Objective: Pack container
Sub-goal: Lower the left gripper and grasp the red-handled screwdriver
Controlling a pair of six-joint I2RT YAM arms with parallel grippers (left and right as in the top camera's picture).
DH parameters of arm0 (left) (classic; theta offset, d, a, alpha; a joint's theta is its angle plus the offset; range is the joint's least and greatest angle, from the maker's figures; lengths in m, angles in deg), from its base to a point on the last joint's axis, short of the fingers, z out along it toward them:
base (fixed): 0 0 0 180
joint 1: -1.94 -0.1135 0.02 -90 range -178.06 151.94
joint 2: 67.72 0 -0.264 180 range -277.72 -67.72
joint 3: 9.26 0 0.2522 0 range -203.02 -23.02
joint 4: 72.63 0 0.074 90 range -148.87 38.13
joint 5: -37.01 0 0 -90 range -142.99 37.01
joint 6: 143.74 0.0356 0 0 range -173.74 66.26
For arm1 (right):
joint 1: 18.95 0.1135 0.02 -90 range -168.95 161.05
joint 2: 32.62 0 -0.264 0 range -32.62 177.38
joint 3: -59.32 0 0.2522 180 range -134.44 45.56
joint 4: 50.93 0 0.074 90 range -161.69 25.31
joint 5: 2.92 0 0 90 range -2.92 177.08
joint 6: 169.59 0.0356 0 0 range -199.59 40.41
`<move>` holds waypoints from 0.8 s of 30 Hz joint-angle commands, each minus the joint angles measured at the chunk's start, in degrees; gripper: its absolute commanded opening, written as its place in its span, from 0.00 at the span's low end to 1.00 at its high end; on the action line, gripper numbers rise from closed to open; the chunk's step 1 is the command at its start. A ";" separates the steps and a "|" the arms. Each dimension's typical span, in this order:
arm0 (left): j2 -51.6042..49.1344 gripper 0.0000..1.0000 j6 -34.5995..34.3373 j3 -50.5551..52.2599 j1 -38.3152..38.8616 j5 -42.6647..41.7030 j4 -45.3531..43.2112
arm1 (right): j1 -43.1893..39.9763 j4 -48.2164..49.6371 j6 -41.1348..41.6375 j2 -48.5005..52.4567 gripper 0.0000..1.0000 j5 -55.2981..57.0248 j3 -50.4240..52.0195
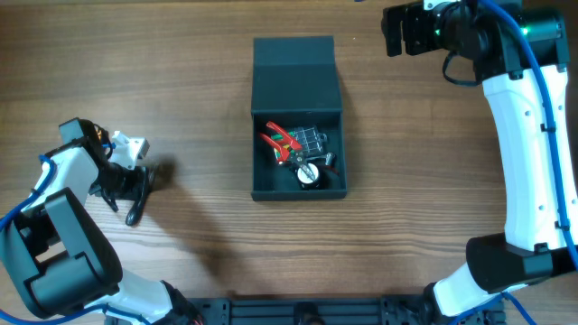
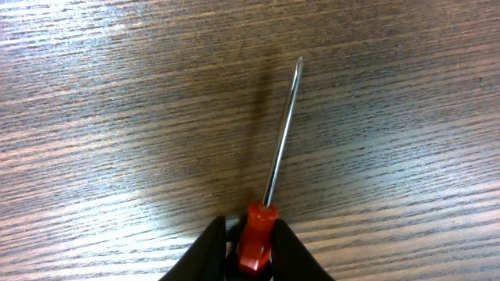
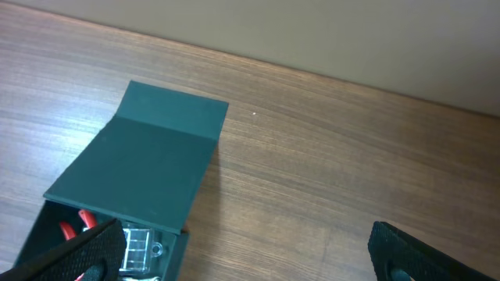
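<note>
Two arms stood at the wooden counter (image 1: 433, 181), well apart from each other. The container (image 1: 298, 192), a dark teal-grey box, sat near the middle of the counter, somewhat closer to the far edge. Its flap lid (image 1: 295, 77) was thrown open and lay back toward that far edge. Inside the box, toward its far wall, lay red-handled pliers (image 1: 280, 143). A clear plastic case (image 1: 310, 140) sat just beside them, and a small round silver item (image 1: 310, 175) lay nearer the front wall; what that item was could not be told.

Close to the left edge of the counter, well clear of the container, the left gripper (image 2: 251, 242) was clenched on the red handle of a screwdriver (image 2: 280, 148). Its black fingers (image 2: 205, 254) pressed the handle from both sides. The thin metal shaft ran out ahead of the fingers over bare wood, casting a soft shadow to its left.

Up at the far right corner of the counter, the right gripper (image 1: 397, 32) hung with its fingers spread wide and nothing between them. From its wrist camera the open lid and a little of the box's contents showed at the lower left.
</note>
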 commanded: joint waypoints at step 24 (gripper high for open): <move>-0.85 0.04 0.02 0.96 -0.22 -1.77 -1.42 | -0.20 0.02 -0.50 0.72 1.00 1.27 0.13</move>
